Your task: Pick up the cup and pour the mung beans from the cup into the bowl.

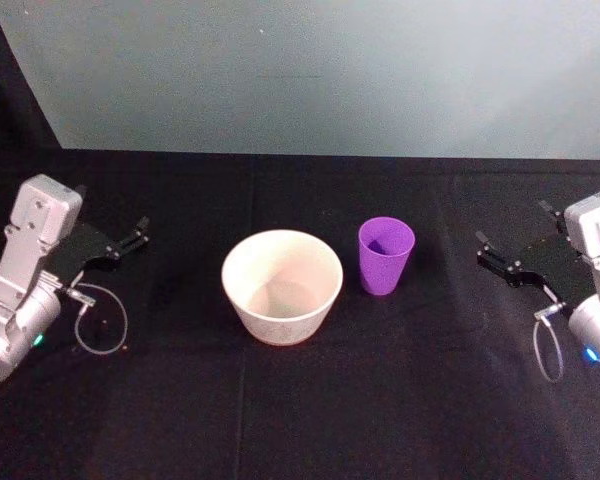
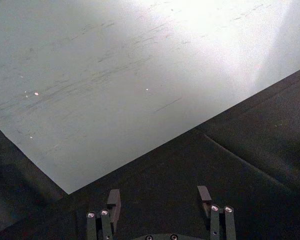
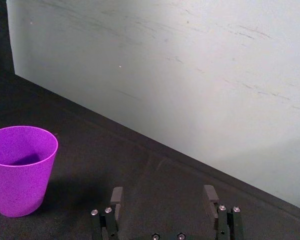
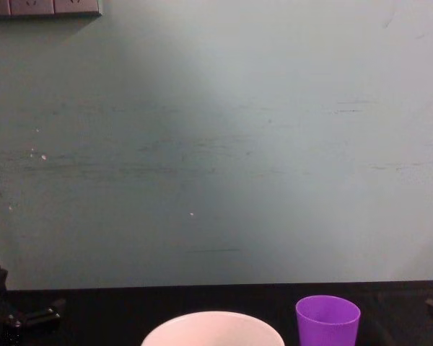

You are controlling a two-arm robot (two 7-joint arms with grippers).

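Centrally on the black tablecloth: the bowl, wide, pale and smooth-rimmed. Just to its right and a touch farther back, the cup, upright, parted from the bowl by a narrow strip of cloth. Plain surfaces on both. Inside of the cup partly in shadow, so contents cannot be told.

Well to the left of the bowl, low over the cloth, the left gripper, fingers spread wide with nothing between them. Well to the right of the cup, the right gripper, likewise spread wide and holding nothing, aimed toward the middle.

Broad open cloth between each gripper and the middle pair, and more on the near side of the bowl. Behind cup and bowl, a band of bare cloth up to the straight far edge of the table, hard against a pale grey-green wall with faint scuffs. Dark drape at the far left corner. High on the wall at the left, a grey socket plate.
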